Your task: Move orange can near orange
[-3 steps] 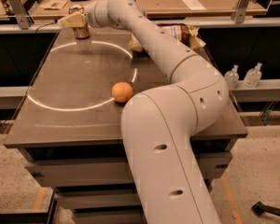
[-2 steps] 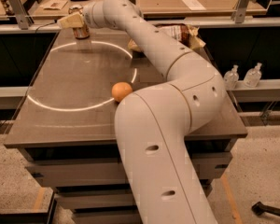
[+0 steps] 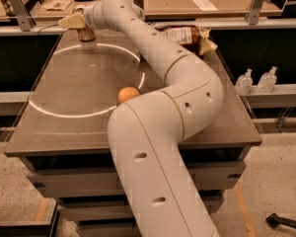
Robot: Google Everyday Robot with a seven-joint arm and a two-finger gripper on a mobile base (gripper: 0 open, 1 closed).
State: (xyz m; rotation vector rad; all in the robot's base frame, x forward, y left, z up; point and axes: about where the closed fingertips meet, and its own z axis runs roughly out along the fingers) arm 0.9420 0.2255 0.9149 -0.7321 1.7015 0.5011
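The orange can (image 3: 86, 34) stands upright at the table's far left back edge, brown-orange with its middle hidden by the gripper. My gripper (image 3: 73, 21) is right at the can's middle, reaching in from the right, and it touches or overlaps the can's middle part. The orange (image 3: 128, 94) lies on the table near the middle, well in front of the can and to its right, partly behind my arm's big lower link (image 3: 153, 147).
A brown-and-white snack bag (image 3: 187, 35) lies at the table's back right, behind my arm. The grey table (image 3: 64, 132) has a pale ring of light on its top. Two small clear bottles (image 3: 256, 80) stand on a shelf to the right. Wooden benches run behind.
My arm's lower links have swung slightly to the left, towards the orange. The gripper stays at the can, and the can and the orange have not moved.
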